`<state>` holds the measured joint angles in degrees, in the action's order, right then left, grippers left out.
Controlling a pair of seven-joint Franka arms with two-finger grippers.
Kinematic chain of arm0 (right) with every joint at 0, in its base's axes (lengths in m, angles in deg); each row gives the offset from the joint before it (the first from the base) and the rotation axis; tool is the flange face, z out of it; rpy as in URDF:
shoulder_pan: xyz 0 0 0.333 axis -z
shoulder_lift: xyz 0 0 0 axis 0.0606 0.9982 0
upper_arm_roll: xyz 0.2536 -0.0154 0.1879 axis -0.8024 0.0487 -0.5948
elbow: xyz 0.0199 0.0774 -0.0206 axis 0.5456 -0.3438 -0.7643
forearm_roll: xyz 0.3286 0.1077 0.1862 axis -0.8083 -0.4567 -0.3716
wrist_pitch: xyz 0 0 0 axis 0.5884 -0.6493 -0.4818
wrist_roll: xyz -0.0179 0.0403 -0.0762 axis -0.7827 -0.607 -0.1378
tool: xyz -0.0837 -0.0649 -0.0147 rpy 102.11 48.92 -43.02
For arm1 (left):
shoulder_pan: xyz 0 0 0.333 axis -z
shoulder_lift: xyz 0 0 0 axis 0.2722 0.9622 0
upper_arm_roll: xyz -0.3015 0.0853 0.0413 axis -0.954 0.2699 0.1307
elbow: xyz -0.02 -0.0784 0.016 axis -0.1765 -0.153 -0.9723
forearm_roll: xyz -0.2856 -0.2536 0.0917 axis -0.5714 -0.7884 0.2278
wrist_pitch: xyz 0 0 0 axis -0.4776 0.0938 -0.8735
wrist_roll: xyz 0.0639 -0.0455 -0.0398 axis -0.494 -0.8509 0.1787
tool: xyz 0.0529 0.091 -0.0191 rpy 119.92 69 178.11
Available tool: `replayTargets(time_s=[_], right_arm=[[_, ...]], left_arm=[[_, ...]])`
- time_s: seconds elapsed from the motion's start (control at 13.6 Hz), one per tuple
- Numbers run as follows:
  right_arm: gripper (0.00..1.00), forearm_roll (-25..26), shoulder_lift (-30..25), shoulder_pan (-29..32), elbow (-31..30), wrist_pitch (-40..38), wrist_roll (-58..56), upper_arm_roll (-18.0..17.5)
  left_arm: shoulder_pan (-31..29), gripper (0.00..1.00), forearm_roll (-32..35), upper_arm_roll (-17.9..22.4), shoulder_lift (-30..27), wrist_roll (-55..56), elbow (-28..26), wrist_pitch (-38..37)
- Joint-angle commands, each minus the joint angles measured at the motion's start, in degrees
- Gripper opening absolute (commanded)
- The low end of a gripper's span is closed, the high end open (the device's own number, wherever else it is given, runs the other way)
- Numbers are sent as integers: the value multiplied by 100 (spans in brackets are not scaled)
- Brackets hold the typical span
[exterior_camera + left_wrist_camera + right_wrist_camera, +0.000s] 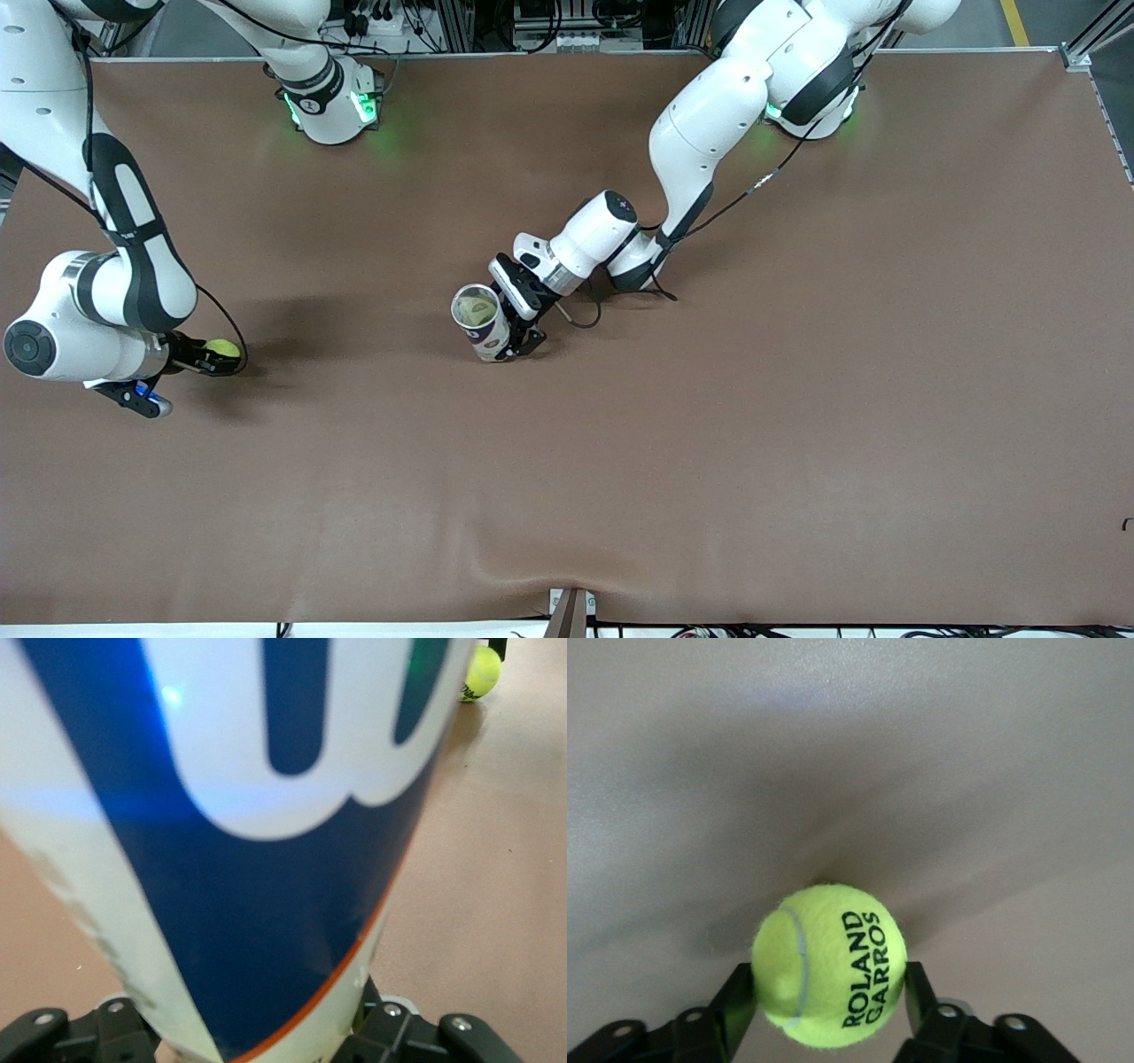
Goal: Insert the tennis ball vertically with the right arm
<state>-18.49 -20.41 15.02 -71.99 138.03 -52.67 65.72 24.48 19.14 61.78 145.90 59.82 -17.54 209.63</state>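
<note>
A yellow-green tennis ball (225, 348) printed "ROLAND GARROS" (828, 966) rests on the brown table toward the right arm's end. My right gripper (213, 356) (830, 997) is closing on it, with one black finger (737, 992) at each side. Near the middle of the table stands a white and blue can (481, 321) (266, 859) with an orange stripe, its open mouth facing up and something yellowish inside. My left gripper (512, 344) (257, 1032) is shut on its lower part. The left wrist view also shows the ball (483, 672) farther off.
A brown mat (709, 443) covers the whole table. A black cable (580, 319) loops on it beside the left wrist. Both arm bases (332, 111) stand along the edge farthest from the front camera. A small bracket (571, 610) sits at the nearest edge.
</note>
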Motion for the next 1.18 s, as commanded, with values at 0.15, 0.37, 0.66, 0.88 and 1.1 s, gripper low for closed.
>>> replayTargets(time_s=[0.15,0.37,0.66,0.88,1.1], right_arm=[[0,24,-127,-3,280,-516,34,-64],[0,-519,-145,-109,1175,-1710,262,-187],[0,-1180,-154,-417,2082,-2697,1970,-720],[0,-1172,-163,-426,2276,-2646,3913,-1810],[0,-1189,-154,-434,2373,-2375,5434,-2750]], left_arm=[[33,79,-106,8,58,8,36,37],[33,79,-106,8,58,8,36,37],[33,79,-106,8,58,8,36,37],[33,79,-106,8,58,8,36,37],[33,80,-114,8,58,8,36,46]])
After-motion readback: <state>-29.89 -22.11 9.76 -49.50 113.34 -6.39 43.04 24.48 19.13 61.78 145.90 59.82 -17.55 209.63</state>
